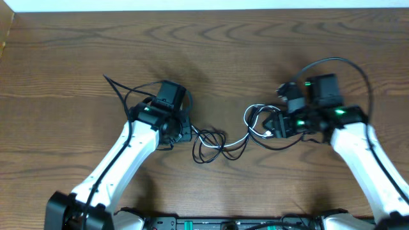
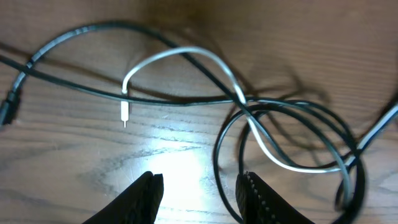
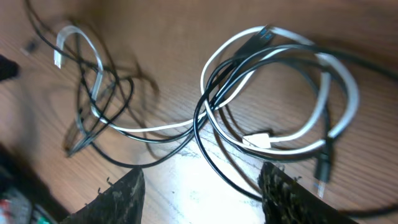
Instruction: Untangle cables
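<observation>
Sprawling left-to-right across the table, black cables knotted with white cable, white plug pointing toward left gripper, fingers apart, right gripper likewise spread, empty.

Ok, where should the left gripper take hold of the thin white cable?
Probably the thin white cable's free plug end, coming straight down from the left gripper's side: that tip lies alone on bare wood, while the rest crosses the thin black cables.
</observation>
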{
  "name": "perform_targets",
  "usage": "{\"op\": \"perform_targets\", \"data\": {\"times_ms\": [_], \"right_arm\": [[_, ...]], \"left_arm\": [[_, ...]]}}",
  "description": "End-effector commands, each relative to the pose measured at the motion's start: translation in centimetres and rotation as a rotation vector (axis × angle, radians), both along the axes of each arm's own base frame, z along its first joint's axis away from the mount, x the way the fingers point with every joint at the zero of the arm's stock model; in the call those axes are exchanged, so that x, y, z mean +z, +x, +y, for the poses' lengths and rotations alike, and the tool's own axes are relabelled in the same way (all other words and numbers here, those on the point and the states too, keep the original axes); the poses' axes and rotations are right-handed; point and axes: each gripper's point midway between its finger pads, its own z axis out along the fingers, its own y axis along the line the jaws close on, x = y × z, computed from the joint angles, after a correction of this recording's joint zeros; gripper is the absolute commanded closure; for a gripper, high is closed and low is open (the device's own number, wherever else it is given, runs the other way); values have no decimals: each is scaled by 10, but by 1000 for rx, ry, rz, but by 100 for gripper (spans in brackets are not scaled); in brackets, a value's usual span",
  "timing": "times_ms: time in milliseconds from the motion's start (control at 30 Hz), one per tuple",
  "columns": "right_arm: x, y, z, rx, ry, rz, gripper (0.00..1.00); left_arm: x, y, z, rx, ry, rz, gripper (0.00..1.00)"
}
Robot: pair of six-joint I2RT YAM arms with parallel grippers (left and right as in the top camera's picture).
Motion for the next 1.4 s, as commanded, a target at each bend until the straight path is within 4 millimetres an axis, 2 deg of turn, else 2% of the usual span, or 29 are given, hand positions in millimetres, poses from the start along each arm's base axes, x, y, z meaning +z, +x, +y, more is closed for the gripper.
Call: {"op": "perform_targets", "data": {"times_ms": [0,33,100,167,267,333,467,500,600,667,733,800,867,900,933,1100,1167,1200,1233,1300,1367], "right_arm": [[-31,-2,12,37,-95,52,46],[-47,-5,19,77,-118,84,47],[-73,-5,16,85,-201,121,53],[-87,0,18,88,-221,125,58],[-103,10,8,54,-302,108,63],[-108,15,2,39,-339,95,64],[-111,16,10,57,-334,81,64],[-111,15,13,64,-334,78,68],[-111,11,17,51,-328,98,97],[-109,4,26,62,-269,134,99],[-84,-1,45,89,-129,186,99],[-41,14,44,73,-79,164,99],[17,38,36,43,-58,77,99],[56,54,27,7,-57,-3,99],[84,65,20,-21,-68,-74,99],[182,91,-7,-137,-130,-391,99],[202,91,-16,-174,-149,-464,99],[204,87,-18,-178,-154,-464,98],[196,82,-18,-170,-163,-427,96],[164,70,-19,-146,-202,-307,90],[128,67,-4,-92,-184,-211,84]], "left_arm": [[-14,-6,2,-6,19,50,57],[-16,-6,2,-6,22,56,57],[-17,-6,2,-6,23,57,57],[-17,-6,2,-6,23,57,57],[-17,-6,2,-6,23,58,57],[-17,-7,2,-6,24,60,57],[-17,-7,2,-6,24,60,57],[-17,-7,3,-6,24,61,57],[-17,-7,3,-6,24,61,57],[-17,-7,3,-6,24,62,57],[-17,-7,3,-6,24,61,57],[-17,-7,3,-6,24,61,57],[-17,-7,3,-6,24,61,57],[-17,-7,2,-6,24,60,57],[-17,-7,2,-6,24,61,57],[-17,-7,2,-6,23,59,57],[-17,-7,2,-6,23,59,57],[-17,-7,2,-6,24,60,57],[-17,-7,2,-6,23,60,57],[-17,-7,2,-6,24,60,57],[-17,-6,2,-6,24,59,57]]}}
